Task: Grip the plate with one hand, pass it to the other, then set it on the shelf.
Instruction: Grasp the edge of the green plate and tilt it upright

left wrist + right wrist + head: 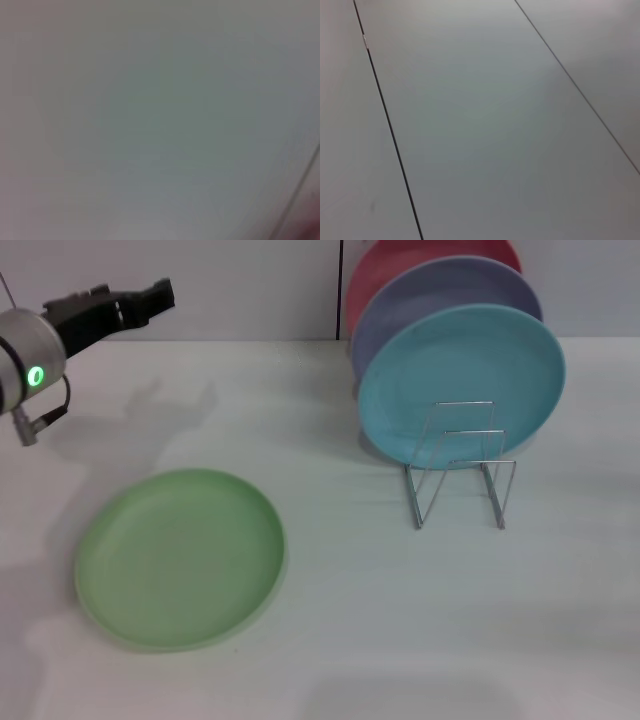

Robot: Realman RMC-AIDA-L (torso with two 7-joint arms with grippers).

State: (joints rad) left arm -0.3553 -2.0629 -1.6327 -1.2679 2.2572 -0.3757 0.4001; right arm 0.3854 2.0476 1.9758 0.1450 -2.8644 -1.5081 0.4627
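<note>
Left arm: reaches in from the far-left edge of the head view, raised above the desk [330, 630], well behind and to the left of the green plate [180, 557]; silver-white wrist with a lit green light, black gripper stretched level toward the back wall.
Left end effector [160, 292]: points away from the green plate, grasping nothing; whether its fingers are parted or closed cannot be told.
Right arm: not in the head view; its wrist view shows only pale panels with dark seams.
Green plate: lies flat on the desk, untouched, well to the left of the wire rack [460, 465].
Wire rack: upright, front slots bare.
Other plates: a blue plate [460, 380] on edge in the rack; behind it a lavender plate [440, 295] and a red plate [400, 260], each mostly covered by the one in front.
Left wrist view: a grey blur, nothing made out.
</note>
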